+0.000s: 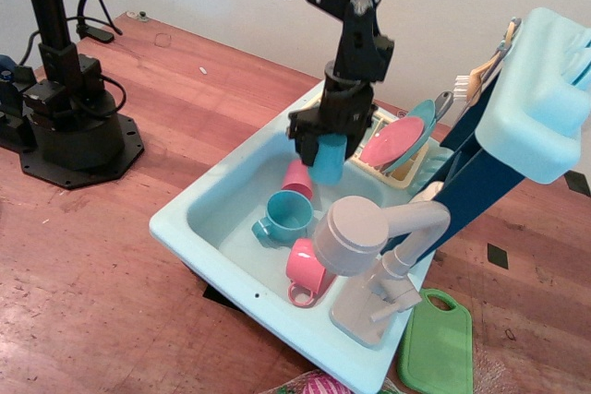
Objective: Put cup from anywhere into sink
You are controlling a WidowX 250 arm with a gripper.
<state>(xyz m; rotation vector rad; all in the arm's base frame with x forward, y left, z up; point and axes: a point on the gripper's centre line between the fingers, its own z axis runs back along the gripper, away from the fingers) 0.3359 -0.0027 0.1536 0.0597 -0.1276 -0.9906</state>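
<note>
My gripper (pixel 325 147) is shut on the small teal-blue cup (pixel 327 160) and holds it upright over the far part of the light-blue sink (pixel 199 193), just above the basin. The cup hangs right beside a pink cup (pixel 297 177) that lies in the bowl. The gripper's fingers (pixel 305 129) clasp the cup's upper part.
In the basin lie a teal mug with a handle (pixel 284 215) and a second pink cup (pixel 307 269). A grey faucet (pixel 362 235) stands at the near right. A cream dish rack (pixel 346 121) with plates (pixel 397 142) is behind. A green cutting board (pixel 436 343) lies right.
</note>
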